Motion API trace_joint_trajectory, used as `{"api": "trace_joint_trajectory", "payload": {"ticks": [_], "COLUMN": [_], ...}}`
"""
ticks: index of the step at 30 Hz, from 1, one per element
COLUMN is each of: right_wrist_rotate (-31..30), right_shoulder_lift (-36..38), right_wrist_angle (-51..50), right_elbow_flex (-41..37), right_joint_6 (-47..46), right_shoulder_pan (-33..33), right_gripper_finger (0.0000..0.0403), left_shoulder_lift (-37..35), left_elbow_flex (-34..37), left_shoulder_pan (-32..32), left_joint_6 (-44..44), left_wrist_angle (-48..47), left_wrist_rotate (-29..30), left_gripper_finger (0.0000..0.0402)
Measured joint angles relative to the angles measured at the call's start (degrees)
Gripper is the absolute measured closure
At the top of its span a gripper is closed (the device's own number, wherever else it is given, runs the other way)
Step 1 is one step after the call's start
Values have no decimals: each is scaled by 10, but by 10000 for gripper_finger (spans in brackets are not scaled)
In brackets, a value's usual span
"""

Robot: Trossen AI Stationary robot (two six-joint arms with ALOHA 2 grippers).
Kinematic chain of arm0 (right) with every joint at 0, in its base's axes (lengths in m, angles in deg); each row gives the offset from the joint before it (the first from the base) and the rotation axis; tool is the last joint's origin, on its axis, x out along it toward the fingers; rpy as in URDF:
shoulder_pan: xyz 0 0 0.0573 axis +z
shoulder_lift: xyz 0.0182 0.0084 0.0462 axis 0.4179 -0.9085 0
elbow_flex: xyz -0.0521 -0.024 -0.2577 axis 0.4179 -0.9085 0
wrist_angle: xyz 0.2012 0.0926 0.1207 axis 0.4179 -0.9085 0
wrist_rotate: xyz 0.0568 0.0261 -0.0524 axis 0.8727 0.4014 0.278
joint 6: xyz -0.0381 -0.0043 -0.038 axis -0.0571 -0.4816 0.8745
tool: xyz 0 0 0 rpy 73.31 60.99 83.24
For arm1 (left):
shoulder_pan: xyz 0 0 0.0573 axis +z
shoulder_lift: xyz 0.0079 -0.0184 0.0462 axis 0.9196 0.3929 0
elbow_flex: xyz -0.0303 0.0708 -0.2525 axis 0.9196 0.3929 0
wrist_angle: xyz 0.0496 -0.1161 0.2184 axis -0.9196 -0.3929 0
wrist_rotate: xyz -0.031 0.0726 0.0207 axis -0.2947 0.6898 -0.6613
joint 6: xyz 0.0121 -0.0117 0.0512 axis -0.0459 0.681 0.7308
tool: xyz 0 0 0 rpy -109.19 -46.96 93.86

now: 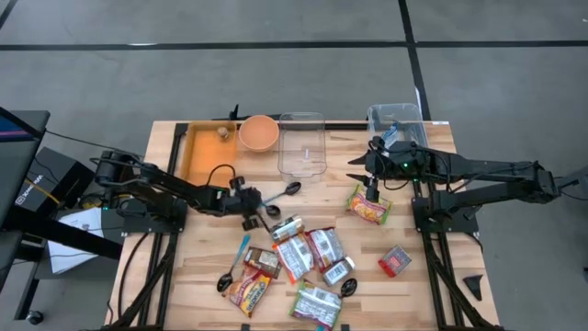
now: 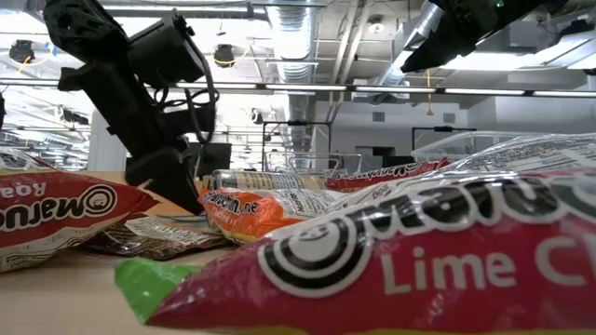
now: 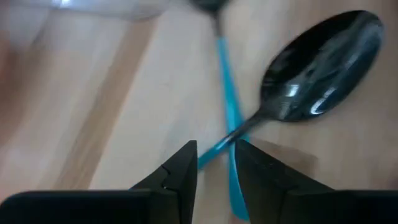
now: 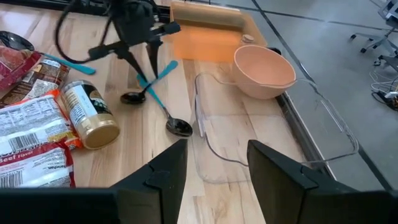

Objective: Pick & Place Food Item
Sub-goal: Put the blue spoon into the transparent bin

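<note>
1. Though lying flat at right of centre in the high view, ramen packet (image 1: 369, 208) likely light, crinkly, slippery, brittle inside; best pinched at an edge seam.
2. Right gripper (image 1: 372, 193) poised well above it, fingers apart, holding nothing.
3. Left gripper (image 3: 216, 163) slightly parted astride crossed blue-handled spoons (image 3: 314, 71).

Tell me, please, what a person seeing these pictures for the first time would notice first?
Probably the heap of ramen packets and a can scattered over the near middle of the wooden table. Next, the left gripper low over two crossed blue-handled spoons, one handle between its slightly parted fingers. The right gripper, open, hangs above a single packet on the right side.
</note>
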Motion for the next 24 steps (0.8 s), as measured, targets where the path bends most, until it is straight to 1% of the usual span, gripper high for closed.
{"api": "trace_joint_trajectory", "payload": {"ticks": [3, 6, 12, 18, 24], "right_wrist_rotate": [0, 0, 0, 0, 0], "right_shoulder_lift": [0, 0, 0, 0, 0], "right_wrist_angle": [0, -1, -1, 0, 0], "right_elbow_flex": [0, 0, 0, 0, 0], "right_joint_6": [0, 0, 0, 0, 0], "right_shoulder_pan": [0, 1, 2, 2, 2], "right_gripper_finger": [239, 239, 239, 239, 239], "left_shoulder_lift": [-7, -9, -10, -10, -6], "left_elbow_flex": [0, -1, -1, -2, -2], "left_shoulder_pan": [0, 4, 26, 53, 81], "left_joint_6": [70, 120, 188, 223, 224], "left_wrist_angle": [17, 30, 31, 33, 37], "left_wrist_rotate": [-27, -54, -117, -133, -185], "left_gripper_finger": [288, 281, 281, 297, 308]}}
